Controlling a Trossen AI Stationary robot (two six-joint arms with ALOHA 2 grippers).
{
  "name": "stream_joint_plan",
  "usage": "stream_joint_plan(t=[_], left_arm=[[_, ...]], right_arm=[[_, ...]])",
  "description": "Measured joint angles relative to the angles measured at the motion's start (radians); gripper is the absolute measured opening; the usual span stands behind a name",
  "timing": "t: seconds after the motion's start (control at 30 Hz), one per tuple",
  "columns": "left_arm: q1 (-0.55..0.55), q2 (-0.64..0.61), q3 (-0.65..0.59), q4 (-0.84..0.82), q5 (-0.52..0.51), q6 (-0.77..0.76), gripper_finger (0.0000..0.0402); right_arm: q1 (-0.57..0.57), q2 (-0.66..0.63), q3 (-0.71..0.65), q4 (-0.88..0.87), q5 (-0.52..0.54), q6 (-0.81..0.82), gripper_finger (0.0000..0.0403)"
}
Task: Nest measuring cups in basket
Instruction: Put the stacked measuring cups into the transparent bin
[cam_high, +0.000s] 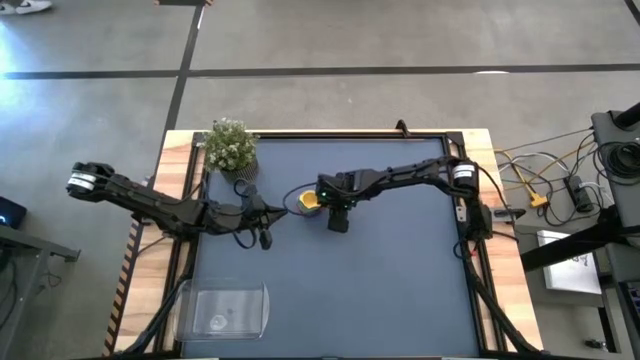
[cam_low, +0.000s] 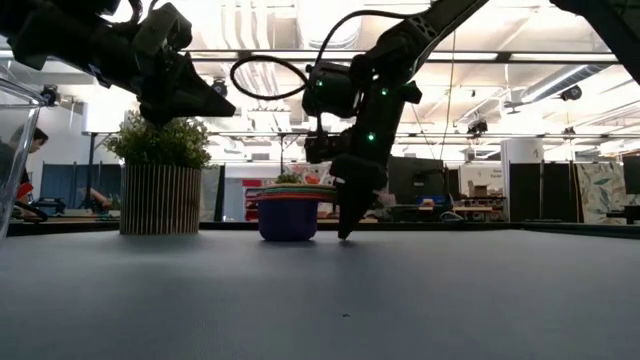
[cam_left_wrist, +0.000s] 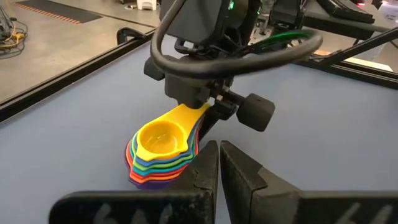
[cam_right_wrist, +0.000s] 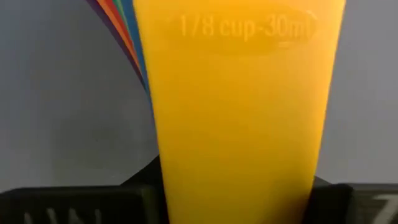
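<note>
Yellow topped the already nested measuring cups (cam_left_wrist: 163, 152), stacked mid-counter (cam_high: 400, 290). Right pincer (cam_left_wrist: 214, 112) was part open around their fanned handles; left pincer (cam_left_wrist: 219, 163) hung shut nearby, holding nothing. Clear basket (cam_high: 228, 309) sat well apart at the counter's near-left corner; transfer remained undone.

place: lab/workshop | evidence: exposed ceiling pipes (cam_low: 300, 30), concrete floor (cam_high: 400, 40)
</note>
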Motion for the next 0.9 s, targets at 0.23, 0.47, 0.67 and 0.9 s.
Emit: stream_joint_plan(t=[0.23, 0.47, 0.67, 0.9], left_arm=[[0.000, 0.000, 0.000, 0.001, 0.000, 0.000, 0.0000], [-0.002, 0.000, 0.000, 0.001, 0.000, -0.002, 0.0000], [-0.002, 0.000, 0.000, 0.001, 0.000, 0.000, 0.0000], [-0.002, -0.004, 0.000, 0.000, 0.000, 0.009, 0.0000]], right_arm=[[-0.004, -0.032, 0.016, -0.006, -0.012, 0.003, 0.0137], [-0.004, -0.033, 0.029, -0.006, -0.027, 0.014, 0.0241], [-0.011, -0.033, 0.029, 0.007, -0.025, -0.007, 0.0253], [-0.010, -0.033, 0.029, 0.024, -0.025, -0.043, 0.0154]])
